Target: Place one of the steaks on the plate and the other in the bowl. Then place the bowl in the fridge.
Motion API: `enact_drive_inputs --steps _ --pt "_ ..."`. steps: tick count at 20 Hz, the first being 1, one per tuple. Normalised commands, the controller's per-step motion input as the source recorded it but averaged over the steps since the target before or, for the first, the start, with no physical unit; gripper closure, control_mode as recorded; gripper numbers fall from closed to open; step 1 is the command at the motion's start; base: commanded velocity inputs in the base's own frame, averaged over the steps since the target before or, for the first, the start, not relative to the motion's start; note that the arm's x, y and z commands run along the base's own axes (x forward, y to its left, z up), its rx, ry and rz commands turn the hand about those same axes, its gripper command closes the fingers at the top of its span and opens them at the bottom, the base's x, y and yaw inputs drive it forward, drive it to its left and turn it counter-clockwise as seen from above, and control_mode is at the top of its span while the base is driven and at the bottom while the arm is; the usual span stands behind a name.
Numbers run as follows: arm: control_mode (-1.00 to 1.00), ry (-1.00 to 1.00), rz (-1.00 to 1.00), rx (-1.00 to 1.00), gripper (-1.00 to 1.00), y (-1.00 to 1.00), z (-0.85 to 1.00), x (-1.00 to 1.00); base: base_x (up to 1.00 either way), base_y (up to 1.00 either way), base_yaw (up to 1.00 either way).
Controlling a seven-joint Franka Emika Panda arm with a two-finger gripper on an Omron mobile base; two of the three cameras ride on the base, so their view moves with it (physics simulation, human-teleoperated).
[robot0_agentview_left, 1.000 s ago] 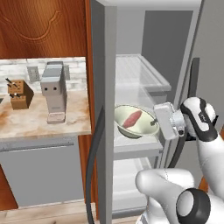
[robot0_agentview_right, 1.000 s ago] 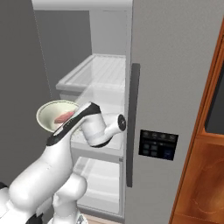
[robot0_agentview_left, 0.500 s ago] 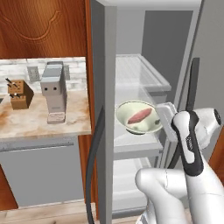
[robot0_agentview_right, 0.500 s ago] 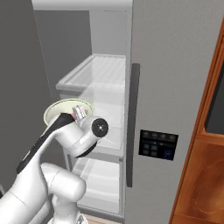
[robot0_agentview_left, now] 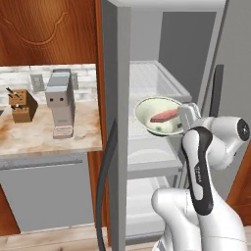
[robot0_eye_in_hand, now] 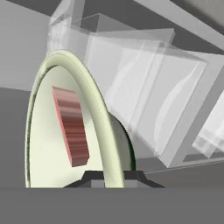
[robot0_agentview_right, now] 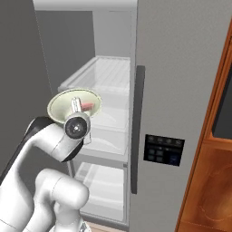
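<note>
The fridge (robot0_agentview_left: 220, 59) stands before me with 1 door swung open, its clear shelves (robot0_agentview_right: 108, 72) bare. I hold the bowl (robot0_agentview_left: 158, 115) in the air just in front of the middle shelf, my gripper (robot0_eye_in_hand: 111, 176) pinched closed on its rim. 1 red steak (robot0_eye_in_hand: 70, 127) lies inside the bowl.
</note>
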Motion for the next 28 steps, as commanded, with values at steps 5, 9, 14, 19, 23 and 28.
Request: enact_drive_inputs --steps 5,9,14,19,23,28 --pt "-1.0 0.01 -0.14 0.0 1.0 -0.05 0.98 -0.02 0.0 0.0 0.0" --pt "-1.0 0.14 -0.03 0.0 1.0 -0.13 0.79 0.0 0.0 0.0 0.0" --pt "-1.0 0.07 -0.04 0.0 1.0 -0.02 0.61 0.0 0.0 0.0 0.0" --pt "-1.0 -0.01 -0.12 0.0 1.0 0.0 0.15 0.19 0.0 0.0 0.0" --pt "-1.0 -0.05 -0.19 0.0 1.0 0.0 0.0 0.33 0.0 0.0 0.0" --pt "-1.0 0.0 -0.12 0.02 1.0 0.0 0.0 0.53 0.0 0.0 0.0"
